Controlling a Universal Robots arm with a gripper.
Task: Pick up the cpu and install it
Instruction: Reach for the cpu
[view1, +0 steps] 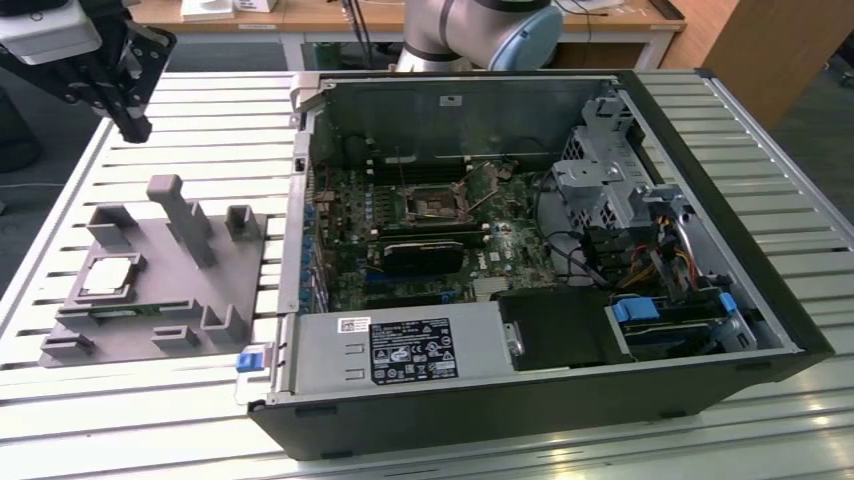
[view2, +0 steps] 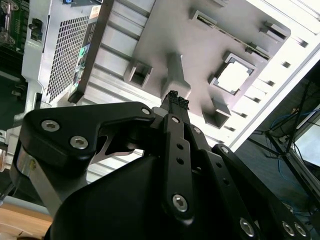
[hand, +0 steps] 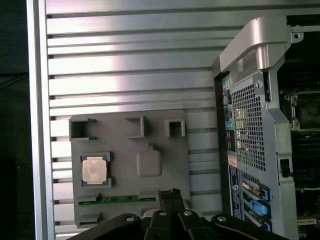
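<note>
Silver metal caps the chip (view1: 110, 275), which lies flat in a square recess of the grey tray (view1: 167, 285) on the slatted table (view1: 80, 180), to the exterior view's left of the open computer case (view1: 534, 420). The claw (view1: 134, 128) hangs high above the tray's far end, well apart from the chip. In both wrist views its two fingertips (hand: 165, 197) meet with nothing between them, so we take it as closed and empty. We judge the chip light, stiff and thin, with a slippery polished top and a delicate underside. We would grip it at the pale rim, by two opposite edges, and keep it level. The recess walls sit close around it, leaving little room for fingers.
</note>
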